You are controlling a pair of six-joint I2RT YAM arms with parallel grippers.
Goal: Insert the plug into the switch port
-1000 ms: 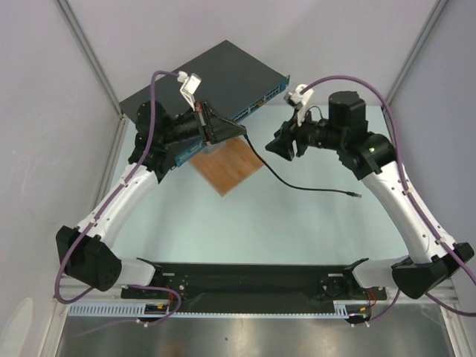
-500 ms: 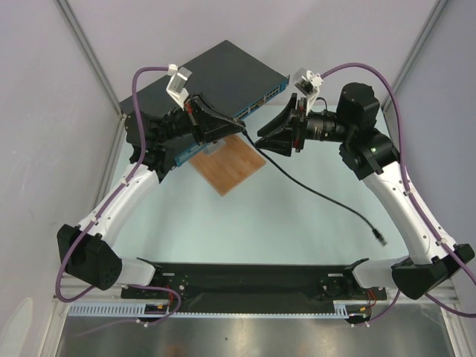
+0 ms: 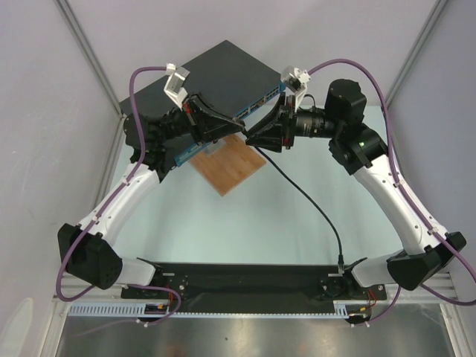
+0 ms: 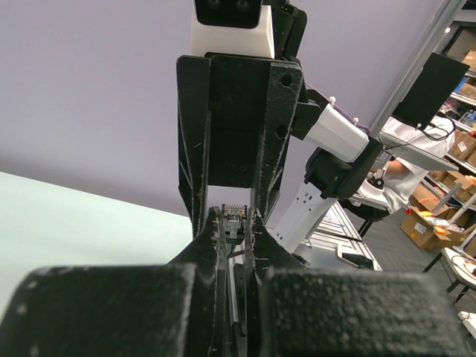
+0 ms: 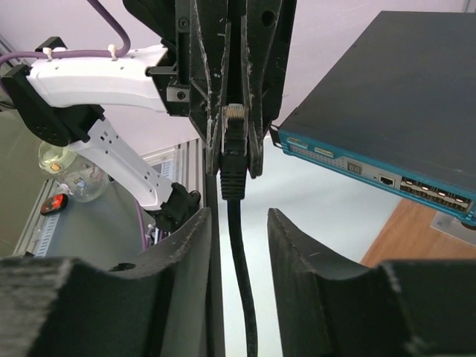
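Nearest the right wrist lens, the right claw (image 5: 239,223) stood released. Its two black fingers (image 5: 186,282), rough and grainy like coarse foam, flanked the thin, smooth black cable (image 5: 242,297) with a gap on either side. Just beyond its tips the left claw (image 5: 236,152) was clenched on the plug (image 5: 235,130). The plug was a small clear tip with gold contacts on a moulded black boot, pinched between scratched, hard black plastic fingers.

Farther off, to the right of both claws, lay the flat dark-grey box (image 5: 387,97). It was matte and sharp-edged, and its teal front strip carried a row of small rectangular sockets. The switch port (image 5: 420,188) sat well apart from the plug. Below that strip showed a corner of the brown wooden board (image 5: 424,242).

The left wrist view gave the reverse side. The plug's contact end peeped from the left claw's tight pads, the right claw's long fingers rose beyond it, and cardboard cartons (image 4: 424,216) lay far behind. The box and board showed only in the other two views.

From above, the claws met tip to tip over the board's far corner, in front of the teal strip, and the left claw's body hid part of that strip. The cable trailed from the claws over the pale green table (image 3: 297,223) to the black base rail (image 3: 260,279).
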